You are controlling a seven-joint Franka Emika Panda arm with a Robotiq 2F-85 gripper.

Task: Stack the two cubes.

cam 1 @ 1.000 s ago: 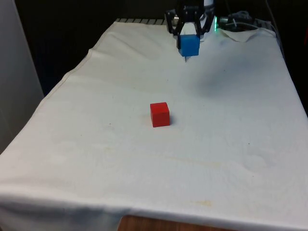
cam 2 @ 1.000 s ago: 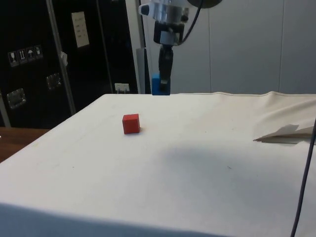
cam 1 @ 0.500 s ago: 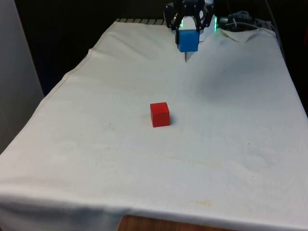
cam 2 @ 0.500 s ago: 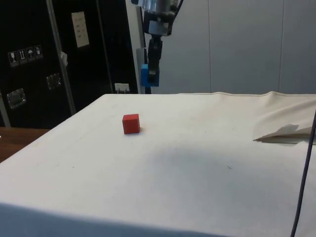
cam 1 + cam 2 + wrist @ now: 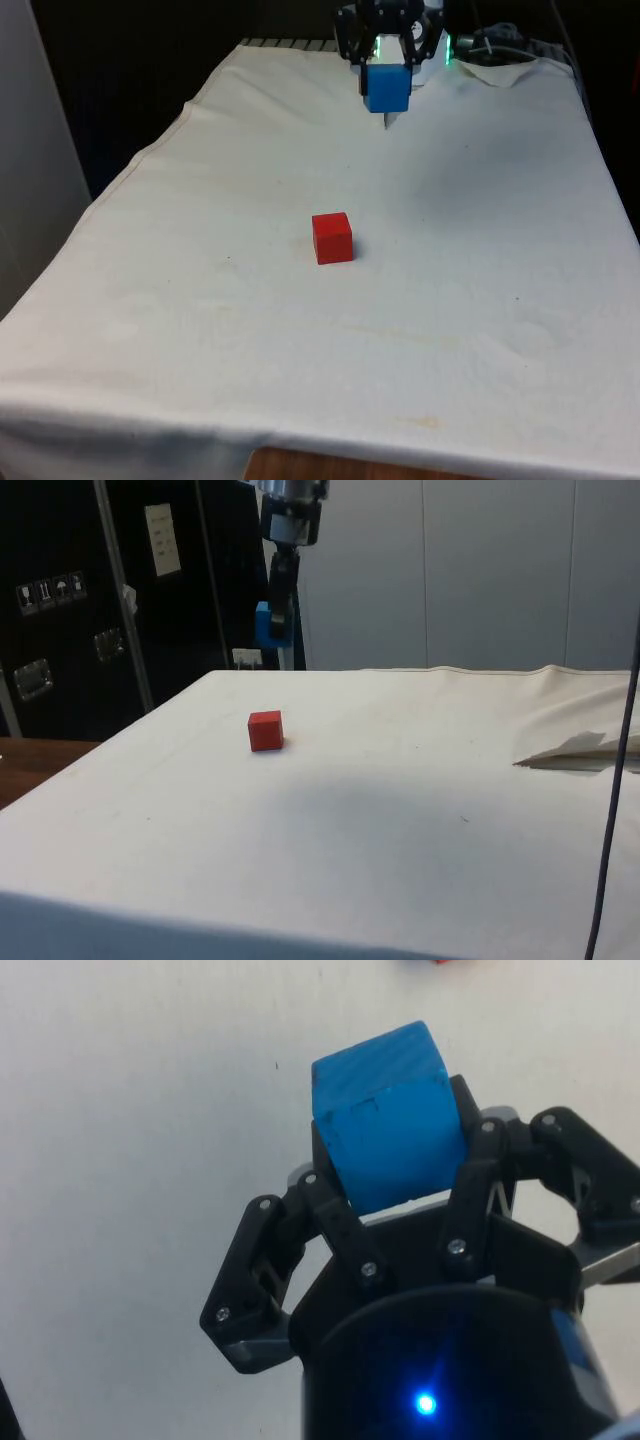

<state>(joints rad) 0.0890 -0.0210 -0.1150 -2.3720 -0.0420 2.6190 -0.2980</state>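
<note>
The gripper point(image 5: 387, 92) clamps the blue cube point(image 5: 387, 88) between its 2 fingers, raised above the white cloth point(image 5: 480, 280). The red cube point(image 5: 332, 238) sits on the cloth, toward 7 o'clock from the gripper in the front view.

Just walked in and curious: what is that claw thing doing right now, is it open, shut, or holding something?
Gripper: shut on the blue cube, held in the air above the white cloth.
</note>
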